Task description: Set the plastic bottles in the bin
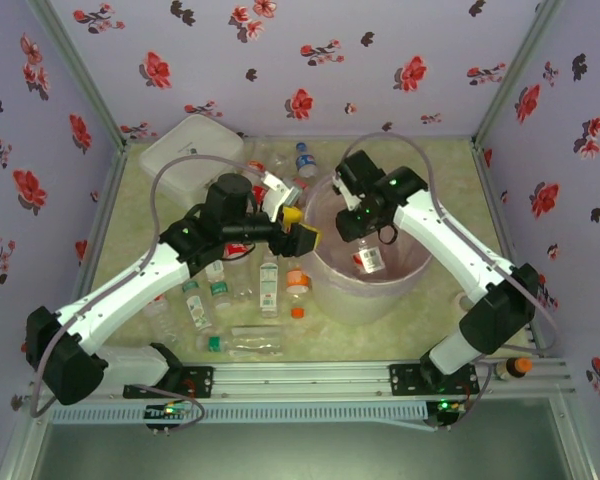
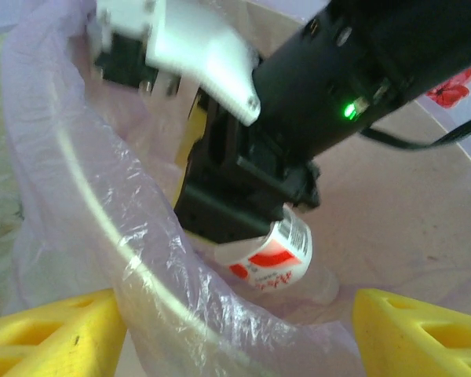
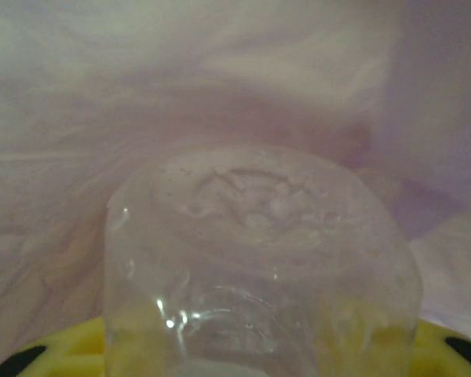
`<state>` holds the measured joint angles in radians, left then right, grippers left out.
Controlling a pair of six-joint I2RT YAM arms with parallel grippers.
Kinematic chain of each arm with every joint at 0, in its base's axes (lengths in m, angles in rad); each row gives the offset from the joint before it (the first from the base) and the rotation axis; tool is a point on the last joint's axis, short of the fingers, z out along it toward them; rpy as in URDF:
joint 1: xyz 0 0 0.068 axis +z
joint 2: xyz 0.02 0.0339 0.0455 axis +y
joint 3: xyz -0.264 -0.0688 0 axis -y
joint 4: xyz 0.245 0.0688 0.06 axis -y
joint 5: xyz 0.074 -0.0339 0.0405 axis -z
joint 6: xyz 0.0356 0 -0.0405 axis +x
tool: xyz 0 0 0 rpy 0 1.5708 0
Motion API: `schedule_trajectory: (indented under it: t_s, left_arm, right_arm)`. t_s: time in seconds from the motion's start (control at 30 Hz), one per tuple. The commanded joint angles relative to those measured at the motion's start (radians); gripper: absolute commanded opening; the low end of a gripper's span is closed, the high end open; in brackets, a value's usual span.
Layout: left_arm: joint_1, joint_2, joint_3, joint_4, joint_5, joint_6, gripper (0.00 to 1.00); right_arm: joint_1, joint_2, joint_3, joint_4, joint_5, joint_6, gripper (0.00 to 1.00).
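Camera setup.

Top external: fixed high, behind both arm bases, tilted down over the whole table (image 1: 430, 165). Papered walls (image 1: 380, 60) close three sides. This is the farthest view.

Left wrist: mounted on the left hand (image 1: 302, 238), facing forward between its yellow fingers (image 2: 55, 334). It sits just outside the bag-lined rim of the bin (image 1: 330, 300), looking across and down into it at close range.

Right wrist: inside the bin, facing the liner. The lens is almost against the base of the red-labelled bottle (image 1: 370, 260). This is the nearest view.

Overlap: all three views take in the bin's interior. Top external and left wrist both catch the right hand (image 1: 365, 228) over that bottle.
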<state>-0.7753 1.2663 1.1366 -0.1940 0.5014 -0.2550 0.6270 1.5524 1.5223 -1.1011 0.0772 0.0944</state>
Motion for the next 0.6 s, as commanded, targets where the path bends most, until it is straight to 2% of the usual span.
schedule_trajectory:
  t_s: [0.0, 0.13, 0.27, 0.43, 0.57]
  left_arm:
    - [-0.005, 0.033, -0.041, -0.005, -0.027, 0.000, 0.75]
    - [0.000, 0.036, -0.054, 0.050, -0.036, -0.017, 0.75]
    - [0.005, 0.048, -0.043, 0.059, -0.053, -0.026, 0.79]
    - [0.028, 0.057, -0.005, 0.044, -0.071, -0.030, 0.85]
    - [0.080, 0.049, 0.038, 0.022, -0.089, -0.055, 0.89]
  right_arm:
    - [0.006, -0.023, -0.097, 0.153, -0.021, 0.046, 0.20]
    - [-0.002, -0.047, -0.232, 0.325, 0.025, 0.067, 0.17]
    - [-0.051, -0.068, -0.335, 0.454, 0.095, 0.071, 0.16]
    - [-0.135, -0.073, -0.379, 0.539, 0.138, 0.079, 0.17]
    - [-0.210, -0.064, -0.355, 0.556, 0.164, 0.048, 0.18]
